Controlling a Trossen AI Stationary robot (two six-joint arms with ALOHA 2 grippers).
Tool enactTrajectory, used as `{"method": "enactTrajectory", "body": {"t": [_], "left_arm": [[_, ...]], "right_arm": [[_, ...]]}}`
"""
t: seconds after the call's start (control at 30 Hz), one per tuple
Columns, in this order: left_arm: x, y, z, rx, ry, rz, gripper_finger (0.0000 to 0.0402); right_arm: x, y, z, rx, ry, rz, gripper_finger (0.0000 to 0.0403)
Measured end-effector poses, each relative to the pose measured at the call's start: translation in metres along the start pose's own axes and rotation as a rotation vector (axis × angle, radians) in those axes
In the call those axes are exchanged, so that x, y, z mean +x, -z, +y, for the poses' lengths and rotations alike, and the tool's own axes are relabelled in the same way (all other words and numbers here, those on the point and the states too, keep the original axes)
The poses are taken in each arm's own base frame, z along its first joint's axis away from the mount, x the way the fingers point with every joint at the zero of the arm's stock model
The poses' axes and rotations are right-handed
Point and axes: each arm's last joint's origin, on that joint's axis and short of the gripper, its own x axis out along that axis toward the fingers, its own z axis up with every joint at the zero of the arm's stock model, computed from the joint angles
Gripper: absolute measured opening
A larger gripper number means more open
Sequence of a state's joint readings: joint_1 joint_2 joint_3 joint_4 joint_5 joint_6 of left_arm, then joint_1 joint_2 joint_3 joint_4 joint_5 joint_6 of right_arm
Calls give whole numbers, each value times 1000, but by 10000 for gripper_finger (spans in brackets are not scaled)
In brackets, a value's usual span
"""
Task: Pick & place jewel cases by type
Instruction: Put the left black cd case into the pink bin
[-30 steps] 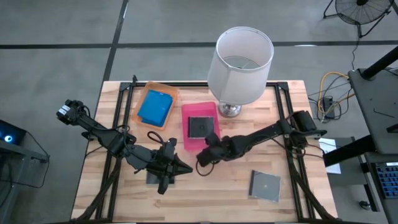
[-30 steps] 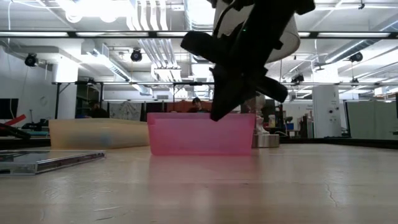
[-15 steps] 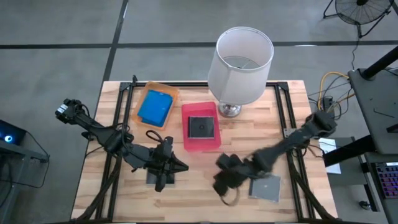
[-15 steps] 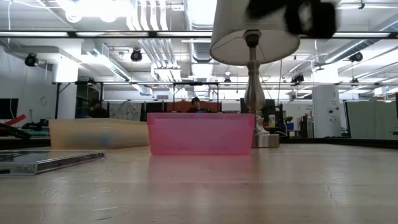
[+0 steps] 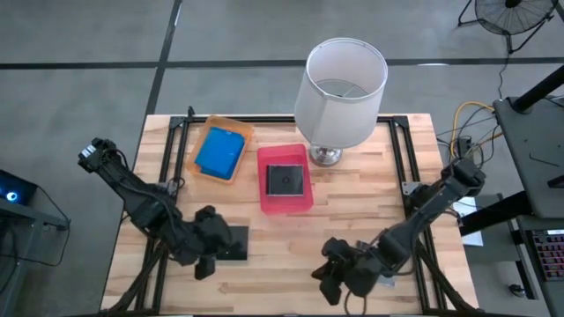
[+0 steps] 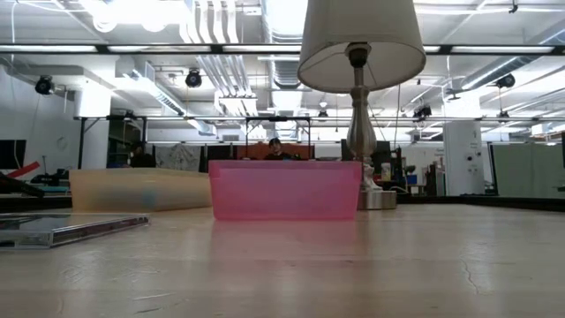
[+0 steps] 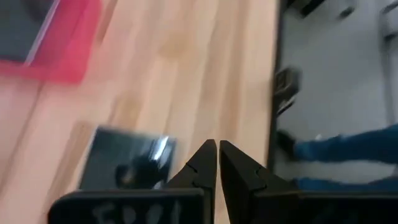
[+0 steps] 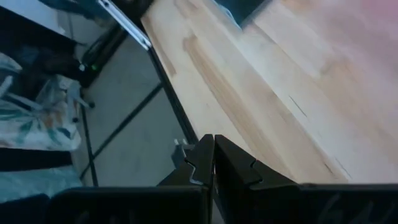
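The left gripper (image 5: 204, 264), fingers pressed together and empty, is raised near the table's front edge just beside a dark case (image 5: 232, 243) lying on the wood; the right gripper (image 5: 333, 283), also closed and empty, is at the front edge further right. From above, a blue case (image 5: 219, 152) rests in the orange tray (image 5: 202, 135) and a dark case (image 5: 285, 180) in the pink tray (image 5: 264, 195), so sorting looks partly done. At table level, a case (image 6: 66, 228) lies flat at the left. The left wrist camera shows closed fingers (image 7: 202, 163) beside that dark case (image 7: 124, 157); the right wrist camera shows bare wood beyond shut fingers (image 8: 205, 158)
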State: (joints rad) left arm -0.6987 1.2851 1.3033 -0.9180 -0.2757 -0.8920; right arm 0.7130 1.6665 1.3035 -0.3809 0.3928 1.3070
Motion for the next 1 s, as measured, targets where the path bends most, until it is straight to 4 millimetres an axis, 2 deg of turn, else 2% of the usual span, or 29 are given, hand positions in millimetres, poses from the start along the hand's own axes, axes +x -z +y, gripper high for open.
{"method": "enactTrajectory", "body": {"t": [0.23, 0.5, 0.83, 1.0], "left_arm": [[-5, 20, 4, 12, -73, 94, 0], [7, 46, 16, -6, -116, 159, 0], [18, 69, 33, -22, -40, 201, 0], [22, 84, 46, -92, -41, 201, 0]], "right_arm": [[18, -16, 12, -72, -36, -51, 9], [34, -34, 29, -174, -47, -93, 9], [54, -45, 32, -167, -37, -89, 9], [59, -49, 33, -143, -42, -86, 9]]}}
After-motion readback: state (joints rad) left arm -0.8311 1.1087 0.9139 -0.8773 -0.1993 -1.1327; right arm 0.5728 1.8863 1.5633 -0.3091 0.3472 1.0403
